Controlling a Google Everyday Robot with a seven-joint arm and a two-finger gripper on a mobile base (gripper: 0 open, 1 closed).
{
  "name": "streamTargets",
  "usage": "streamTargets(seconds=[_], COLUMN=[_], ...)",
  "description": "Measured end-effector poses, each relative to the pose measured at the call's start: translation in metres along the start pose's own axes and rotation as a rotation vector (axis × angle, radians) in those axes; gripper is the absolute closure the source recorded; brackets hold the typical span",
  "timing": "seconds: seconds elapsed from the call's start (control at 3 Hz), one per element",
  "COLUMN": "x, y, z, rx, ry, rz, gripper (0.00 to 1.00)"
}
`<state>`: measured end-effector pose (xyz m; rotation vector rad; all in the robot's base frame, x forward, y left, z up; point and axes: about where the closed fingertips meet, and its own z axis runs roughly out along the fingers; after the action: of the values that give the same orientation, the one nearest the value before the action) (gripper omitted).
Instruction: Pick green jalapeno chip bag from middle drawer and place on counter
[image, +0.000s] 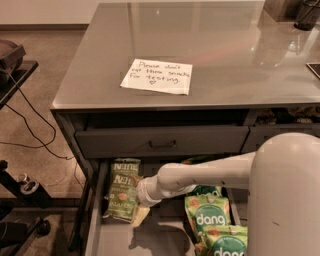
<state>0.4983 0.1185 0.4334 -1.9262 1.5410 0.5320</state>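
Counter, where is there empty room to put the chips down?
Bare counter lies left of and behind the paper note. In the middle drawer, the front floor is free; it's crowded between the green jalapeno chip bag and dang bags, where the gripper sits.

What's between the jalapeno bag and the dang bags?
Camera view: the gripper and its arm, low in the drawer, beside the jalapeno bag; dang bags beyond.
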Motion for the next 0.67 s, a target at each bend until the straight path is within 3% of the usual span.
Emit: streamTargets(seconds=[0.33,0.67], x=[0.01,0.024], y=[-0.011,-0.022], z=[0.009,0.016], rx=[0.031,0.063], ry=[-0.029,-0.061], rz=[-0.006,0.028], gripper=[0.0,0.0])
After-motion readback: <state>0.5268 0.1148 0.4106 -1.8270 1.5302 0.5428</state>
